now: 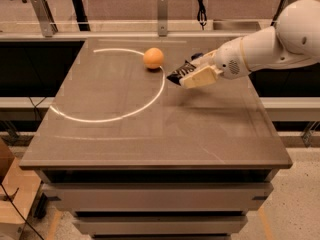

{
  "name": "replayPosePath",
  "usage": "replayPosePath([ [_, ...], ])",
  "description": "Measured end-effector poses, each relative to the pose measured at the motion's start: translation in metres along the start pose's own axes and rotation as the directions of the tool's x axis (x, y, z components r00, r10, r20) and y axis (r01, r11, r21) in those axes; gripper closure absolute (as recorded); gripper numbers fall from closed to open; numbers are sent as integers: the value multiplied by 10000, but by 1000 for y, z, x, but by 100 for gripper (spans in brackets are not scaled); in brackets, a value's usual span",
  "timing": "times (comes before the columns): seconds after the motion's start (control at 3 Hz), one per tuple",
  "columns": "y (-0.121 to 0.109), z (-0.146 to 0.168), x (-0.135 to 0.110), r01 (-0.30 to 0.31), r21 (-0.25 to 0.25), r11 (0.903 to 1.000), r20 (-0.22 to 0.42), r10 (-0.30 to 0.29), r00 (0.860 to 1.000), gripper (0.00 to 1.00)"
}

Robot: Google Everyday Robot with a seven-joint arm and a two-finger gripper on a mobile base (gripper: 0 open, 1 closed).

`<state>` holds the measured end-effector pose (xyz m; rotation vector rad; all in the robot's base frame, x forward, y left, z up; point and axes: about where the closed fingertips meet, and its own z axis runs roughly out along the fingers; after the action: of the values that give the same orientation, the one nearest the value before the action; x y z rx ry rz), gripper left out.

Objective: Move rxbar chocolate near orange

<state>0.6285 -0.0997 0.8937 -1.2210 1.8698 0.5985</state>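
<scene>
Flat rectangular black-brown snack-bar wrapper, the rxbar chocolate [178,74], sits pinched in the cream two-finger gripper [189,77], which is closed on the bar's right-hand end while the dark left end sticks out free. The bar appears lifted just off the grey-brown table top [200,134], with a shadow under it. We place it near the round smooth orange fruit [153,58], at about 4 o'clock from it and not touching. We judge the bar light and flat, a firm slab inside a slick foil skin. A pinch across the short width near one end, as now, should hold it, though the wrapper may slide between the pads if it drags on the surface. The orange is the touchy neighbour: round, free to roll at a nudge, so the bar's leading corner should stay off it. A thin white arc painted on the table [125,116] curves behind the orange, coming out at about 10 and 5 o'clock; it is flat and no obstacle. Bare table lies from 5 through 8 o'clock of the orange. The far edge at 12 o'clock is close behind the fruit. The white arm [260,49] reaches in from 3 o'clock, leaving that side taken.
</scene>
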Motion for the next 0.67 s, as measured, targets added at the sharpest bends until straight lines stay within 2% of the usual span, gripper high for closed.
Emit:
replayPosePath([
  [0.33,-13,28,0,-189,47,9998,150,188,9997,100],
  [0.67,-23,54,-4,-367,-46,9993,571,369,9977,100],
])
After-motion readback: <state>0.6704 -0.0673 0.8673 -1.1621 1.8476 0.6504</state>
